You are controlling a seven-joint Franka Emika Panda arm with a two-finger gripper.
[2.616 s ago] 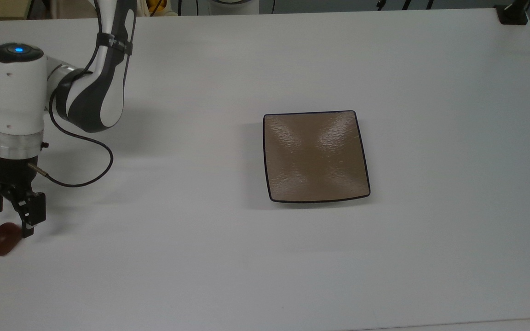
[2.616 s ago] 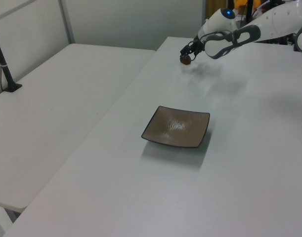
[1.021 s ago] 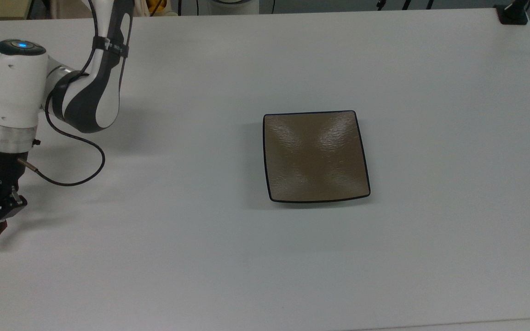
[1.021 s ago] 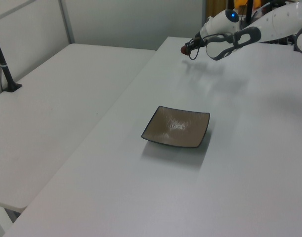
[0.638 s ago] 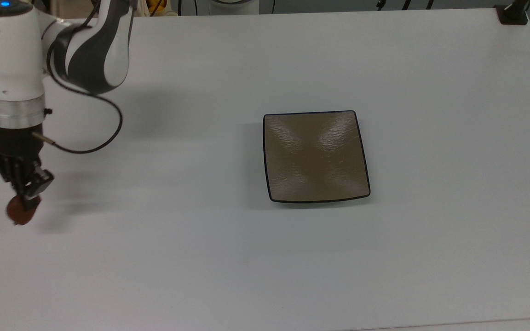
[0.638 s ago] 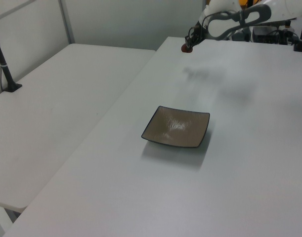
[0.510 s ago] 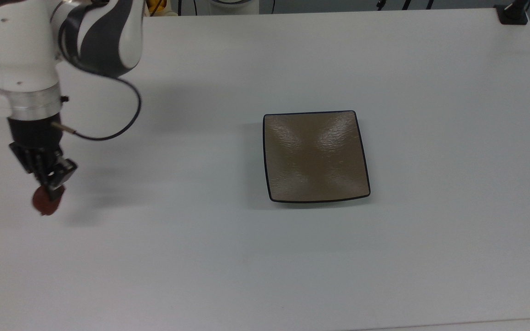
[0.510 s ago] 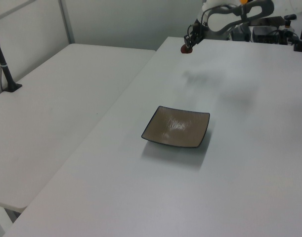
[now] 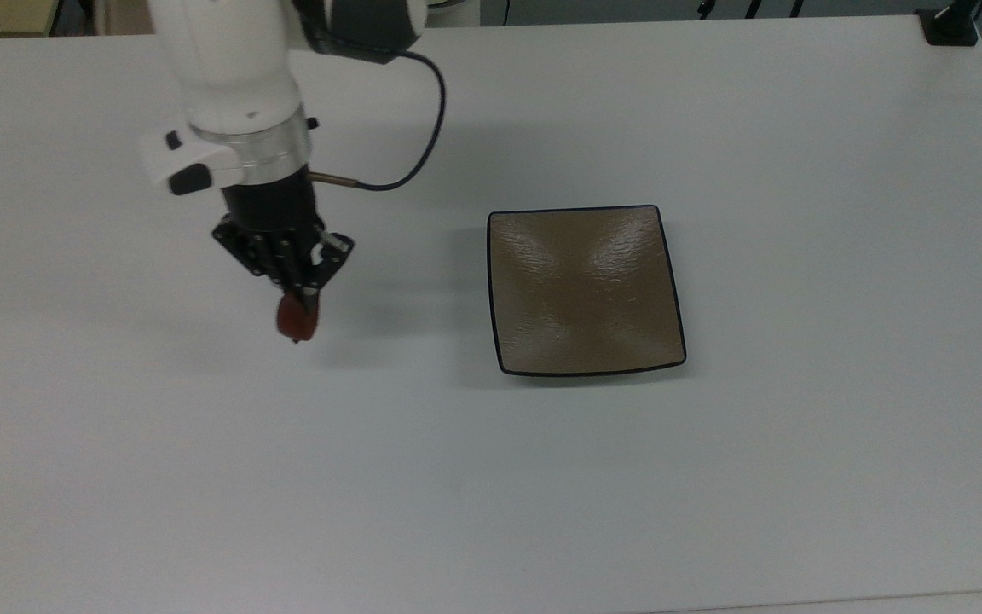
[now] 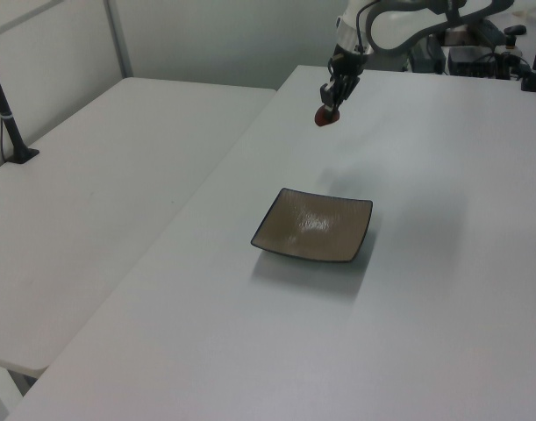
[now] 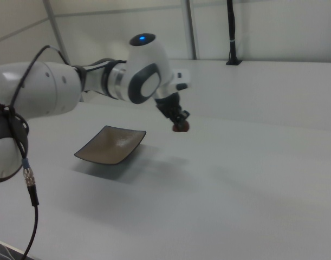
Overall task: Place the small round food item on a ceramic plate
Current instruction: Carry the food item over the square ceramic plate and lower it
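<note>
Small round food item [image 9: 296, 318] [image 10: 325, 115] [image 11: 181, 127]: one dark reddish-brown glossy lump, pinched between my jaws and carried in the air above the worktop [image 9: 491, 477] [image 10: 425, 333] [image 11: 252, 189]. It hangs from the tips of my gripper [image 9: 302, 300] [image 10: 330, 107] [image 11: 180, 122], its lower half showing below them. A soft shadow lies on the worktop beneath it in the top view.

Ceramic plate [image 9: 585, 290] [image 10: 313, 225] [image 11: 111, 144]: one, square, olive-brown, rounded corners, thin dark rim, textured glossy face with pale highlights. It lies flat on the worktop with nothing on it. In the top view it sits at 3 o'clock from the food item, well apart. In the left view it sits at 6 o'clock from the item, nearer the camera. In the right view it sits at about 8 o'clock from the item.

Gripper: black, pointing down at the worktop, jaws pressed onto the food item. Above it are a silver wrist ring and my white arm [image 9: 231, 77] [image 11: 73, 86], with a black cable [image 9: 423, 128] looping off towards the top view's right.

Worktop: white, plain. A second pale surface [image 10: 101, 175] adjoins it at the left view's left, with a black post [image 10: 9, 123] standing on it.
</note>
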